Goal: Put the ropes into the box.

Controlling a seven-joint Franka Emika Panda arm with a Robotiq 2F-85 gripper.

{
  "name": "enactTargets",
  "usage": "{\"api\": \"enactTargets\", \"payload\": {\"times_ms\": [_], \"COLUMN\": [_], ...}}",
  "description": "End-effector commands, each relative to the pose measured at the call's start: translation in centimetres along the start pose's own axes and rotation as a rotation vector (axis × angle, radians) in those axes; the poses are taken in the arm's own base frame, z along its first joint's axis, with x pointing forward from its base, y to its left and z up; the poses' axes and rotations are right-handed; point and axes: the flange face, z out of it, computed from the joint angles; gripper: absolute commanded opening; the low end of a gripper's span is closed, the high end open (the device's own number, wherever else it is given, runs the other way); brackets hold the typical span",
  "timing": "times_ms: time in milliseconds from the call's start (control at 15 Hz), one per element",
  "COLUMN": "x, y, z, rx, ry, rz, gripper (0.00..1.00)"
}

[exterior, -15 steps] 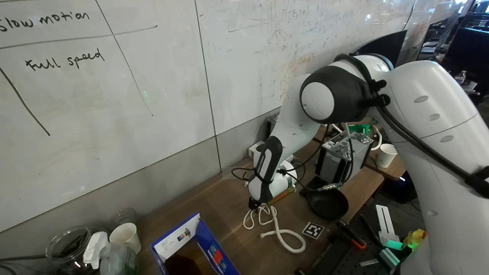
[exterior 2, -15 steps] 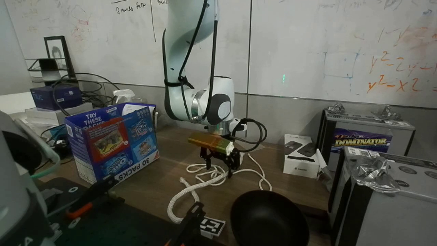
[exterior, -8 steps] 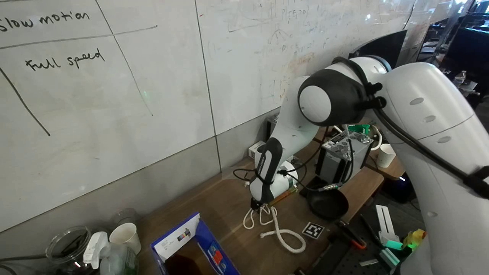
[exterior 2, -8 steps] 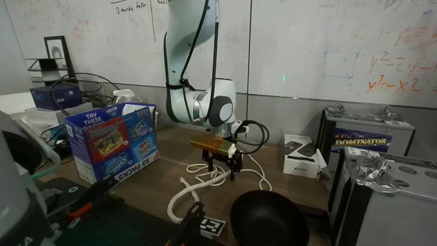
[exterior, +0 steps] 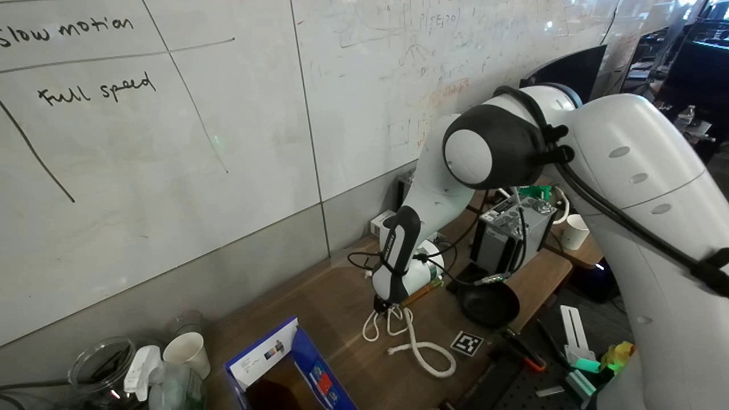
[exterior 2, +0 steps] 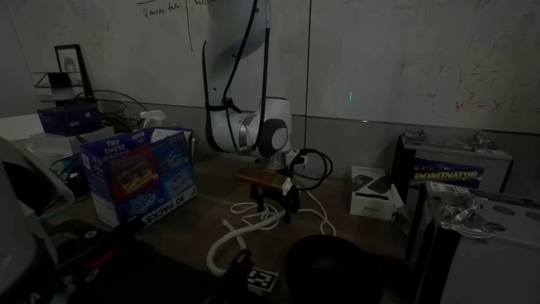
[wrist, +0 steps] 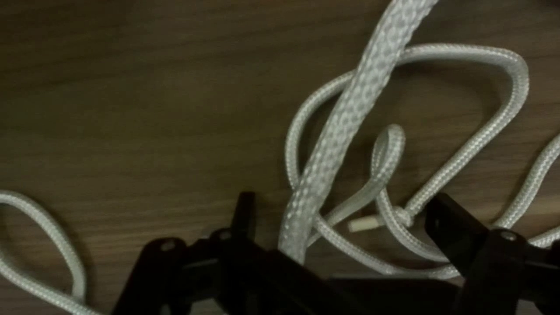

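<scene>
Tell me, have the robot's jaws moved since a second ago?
Yes, slightly. In an exterior view, the open jaws have shifted right and a little down in the picture, closer to the dark upright seam in the background.

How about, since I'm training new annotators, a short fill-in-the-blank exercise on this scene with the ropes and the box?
1. The visible ropes lie ____ (inside or outside) the blue box.
2. The jaws of the hand stand ____, not shut.
3. The round bowl is ____ in colour.
4. Beneath "slow motion", the whiteboard reads "full ____".

Missing words, in order: outside; open; black; speed.
</scene>
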Motion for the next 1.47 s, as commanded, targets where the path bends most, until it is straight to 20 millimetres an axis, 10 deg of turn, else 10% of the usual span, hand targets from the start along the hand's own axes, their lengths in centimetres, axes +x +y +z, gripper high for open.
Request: {"api": "enactTargets", "payload": {"times_ms": [0,533,600,1400], "x": [0.7,1.0,1.0,2.8], "y": [-0.1,0.1,0.1,1.9], "z": [0.1,-0.2,-0.3,-1.6], "rx": [-0.013,-0.008,-0.009,-0.029], "ry": [0.022,0.026,0.028,0.027], "rz": [0.011,0.011,0.012,0.017], "gripper": [1.0,1.0,0.75,0.02]}}
